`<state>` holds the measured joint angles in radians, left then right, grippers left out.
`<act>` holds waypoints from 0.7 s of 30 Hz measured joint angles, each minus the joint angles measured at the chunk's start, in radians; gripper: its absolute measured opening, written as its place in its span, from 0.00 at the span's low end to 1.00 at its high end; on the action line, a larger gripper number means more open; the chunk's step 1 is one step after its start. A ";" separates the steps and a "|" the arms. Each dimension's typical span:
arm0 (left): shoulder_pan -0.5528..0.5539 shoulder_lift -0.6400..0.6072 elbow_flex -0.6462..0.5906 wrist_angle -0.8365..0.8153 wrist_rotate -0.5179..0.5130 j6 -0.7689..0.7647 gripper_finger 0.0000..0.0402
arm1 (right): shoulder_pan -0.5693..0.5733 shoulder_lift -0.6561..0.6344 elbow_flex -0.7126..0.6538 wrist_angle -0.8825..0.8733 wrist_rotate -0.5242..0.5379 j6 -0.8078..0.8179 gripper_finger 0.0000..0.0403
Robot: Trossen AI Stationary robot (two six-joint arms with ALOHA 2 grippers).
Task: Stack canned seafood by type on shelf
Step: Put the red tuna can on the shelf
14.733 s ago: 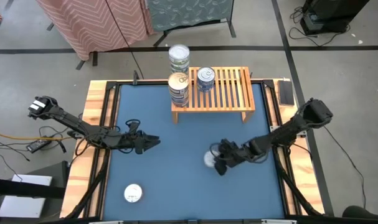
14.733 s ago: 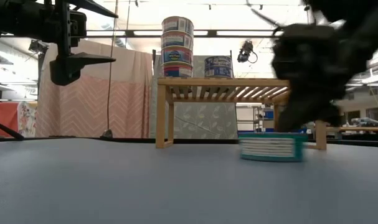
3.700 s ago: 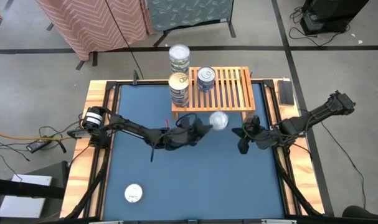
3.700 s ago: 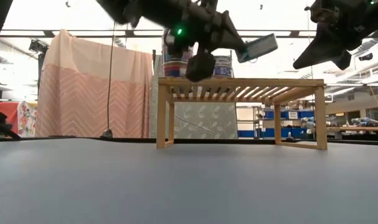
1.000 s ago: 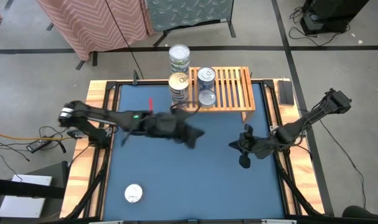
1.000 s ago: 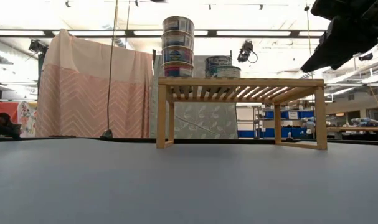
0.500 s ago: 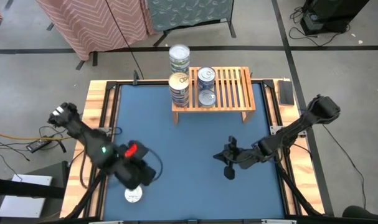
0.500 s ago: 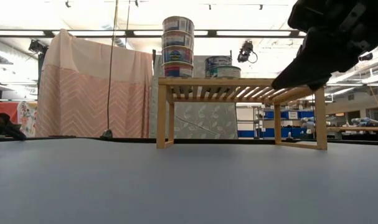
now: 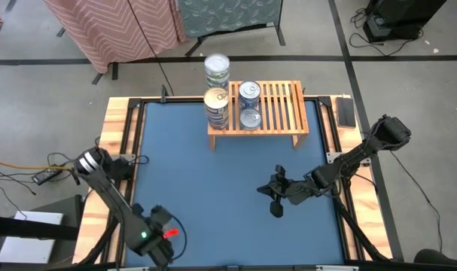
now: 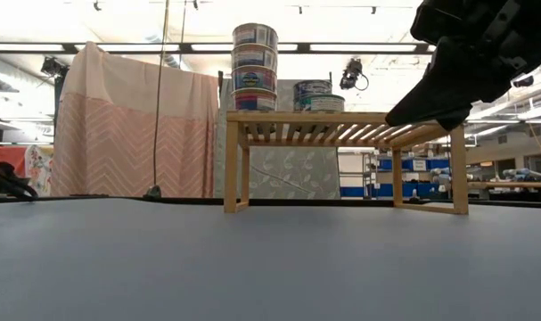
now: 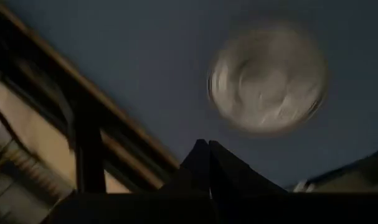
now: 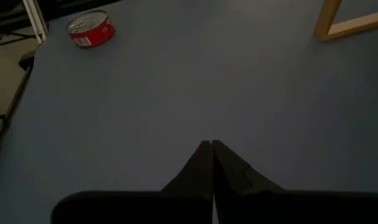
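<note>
My left claw (image 11: 207, 152) closed, empty, above red-labelled tin (image 12: 90, 27) at surface's near-left corner, poised for pickup. Right claw (image 12: 212, 152) closed, empty, parked mid-right.

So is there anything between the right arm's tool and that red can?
No. In the right wrist view, only bare blue table lies between the shut right tool and the red can.

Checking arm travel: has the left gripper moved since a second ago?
Yes. The left gripper went from beside the shelf to the table's near-left corner.

overhead cam, table-level cam, both see shelf (image 9: 260, 107)
</note>
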<state>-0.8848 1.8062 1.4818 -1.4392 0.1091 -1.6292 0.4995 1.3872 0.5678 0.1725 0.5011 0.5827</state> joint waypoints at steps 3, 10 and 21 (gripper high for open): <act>-0.032 0.071 0.000 0.048 0.106 -0.001 0.00 | 0.000 0.000 0.000 -0.001 0.000 -0.002 0.00; -0.066 0.196 0.000 0.181 0.190 -0.049 0.00 | 0.000 0.000 0.000 -0.001 -0.057 -0.010 0.00; 0.095 0.216 0.001 0.279 -0.154 0.012 0.01 | 0.000 -0.001 0.000 0.003 -0.110 -0.061 0.00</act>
<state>-0.7898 2.0224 1.4830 -1.1604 -0.0452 -1.6171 0.4997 1.3865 0.5678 0.1757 0.3907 0.5216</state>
